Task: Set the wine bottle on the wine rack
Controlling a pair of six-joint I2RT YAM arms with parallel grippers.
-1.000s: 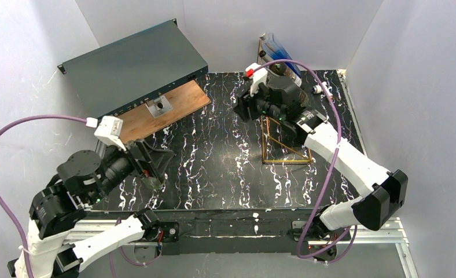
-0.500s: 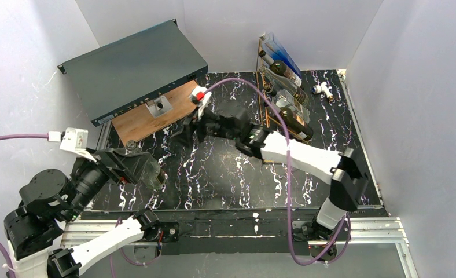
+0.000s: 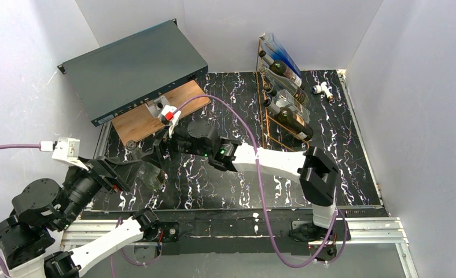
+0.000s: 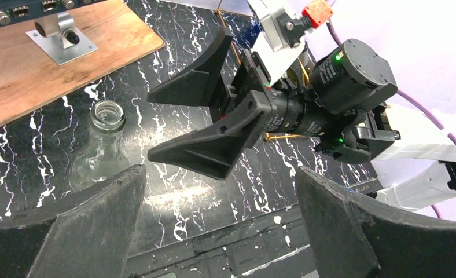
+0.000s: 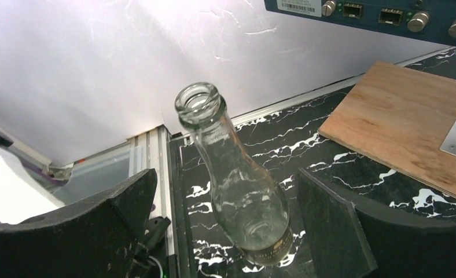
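risk: right gripper (image 4: pixel 153 127), jaws spread wide and facing the upright clear glass bottle (image 5: pixel 237 191), could clip its narrow neck and topple it.

The counter (image 3: pixel 214 194) is black with white marble-like veins and fills the middle of the top view. At its upper left lies a wooden board (image 3: pixel 136 120) carrying a small metal bracket (image 3: pixel 155 106), with a dark grey box (image 3: pixel 133 66) at the board's far edge. A clear wine bottle (image 5: pixel 237 191) stands upright at the lower left. The gold wire wine rack (image 3: pixel 270 124) stands at the upper right, a small white object (image 3: pixel 324 88) near the corner beyond it.
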